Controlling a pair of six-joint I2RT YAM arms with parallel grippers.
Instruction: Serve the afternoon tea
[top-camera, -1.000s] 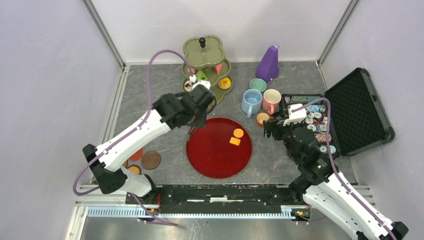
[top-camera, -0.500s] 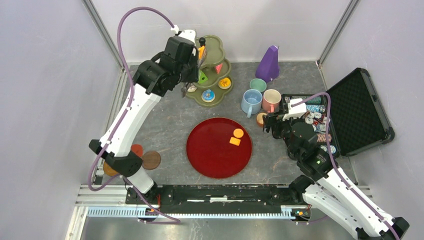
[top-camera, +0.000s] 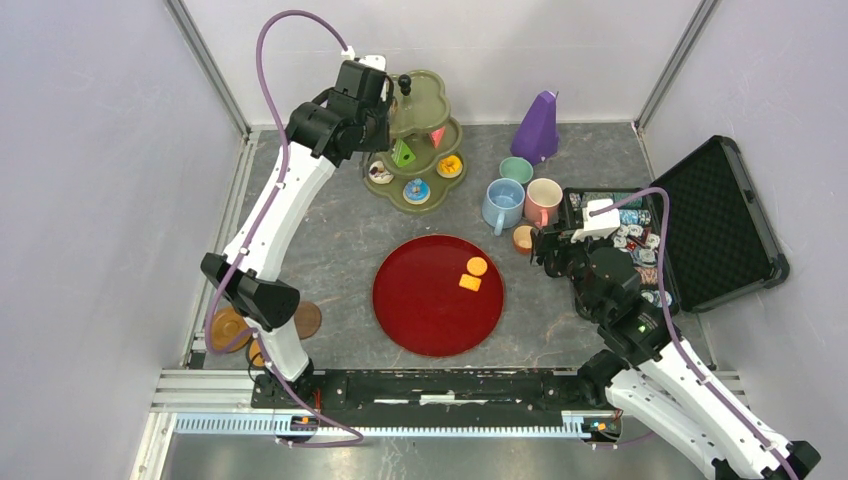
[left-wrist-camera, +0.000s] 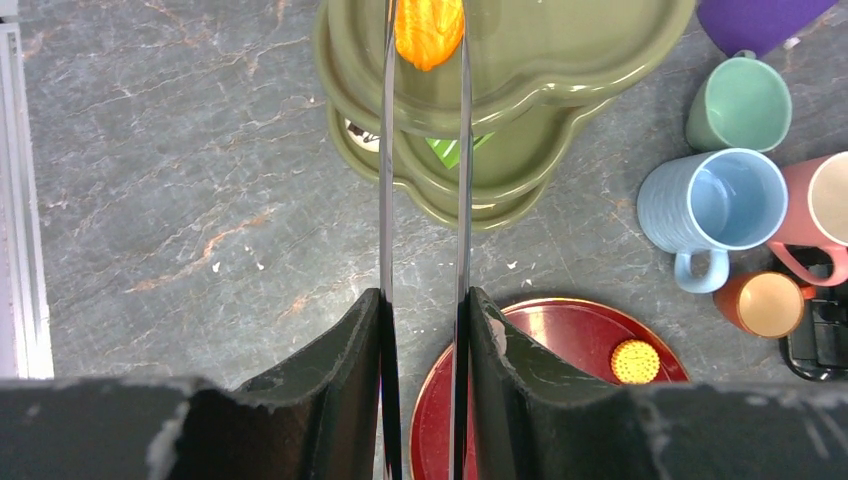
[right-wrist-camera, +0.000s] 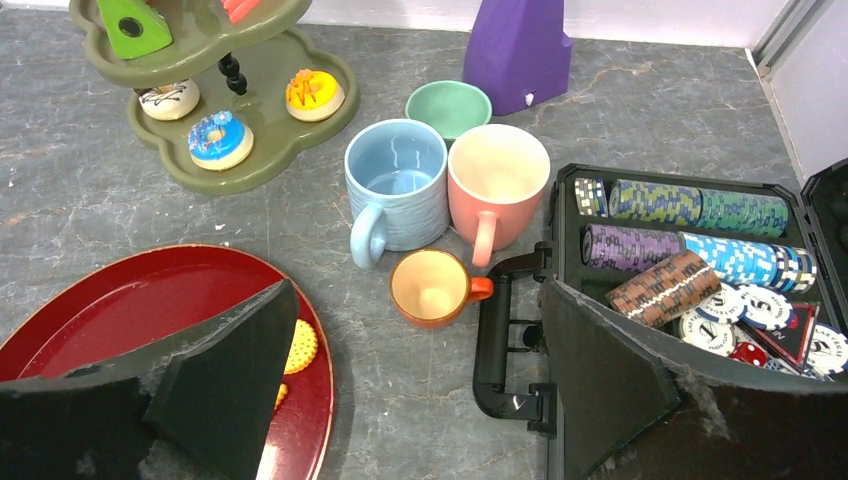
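- The left gripper (left-wrist-camera: 426, 12) is clamped on metal tongs, which hold an orange pastry (left-wrist-camera: 430, 35). Both thin arms of the tongs press against its sides.
- We see this pastry held above the top tier of the green tiered stand (left-wrist-camera: 560, 60), at the back of the table (top-camera: 330, 220).
- We cannot tell whether the pastry touches the tier.
- The right gripper (right-wrist-camera: 420, 370) hangs with its jaws wide apart and nothing between them.
- The small orange cup (right-wrist-camera: 432, 287) stands upright just ahead of the right gripper, clear of both jaws.
- The blue mug (right-wrist-camera: 395, 185) and the pink mug (right-wrist-camera: 497, 180) stand touching side by side behind the cup. The green mug (right-wrist-camera: 448, 108) stands behind them.
- The bottom tier holds a blue donut (right-wrist-camera: 215, 140), a yellow donut (right-wrist-camera: 314, 92) and a white donut (right-wrist-camera: 168, 98).
- A green cake slice (right-wrist-camera: 133, 25) lies on the middle tier.
- The red tray (top-camera: 420, 310) lies at the table centre. A round biscuit (top-camera: 477, 266) and a square biscuit (top-camera: 469, 283) lie on its right part, just beside each other.
- The open chip case (top-camera: 715, 225) lies at the right, and the purple metronome (top-camera: 537, 128) stands behind the mugs.
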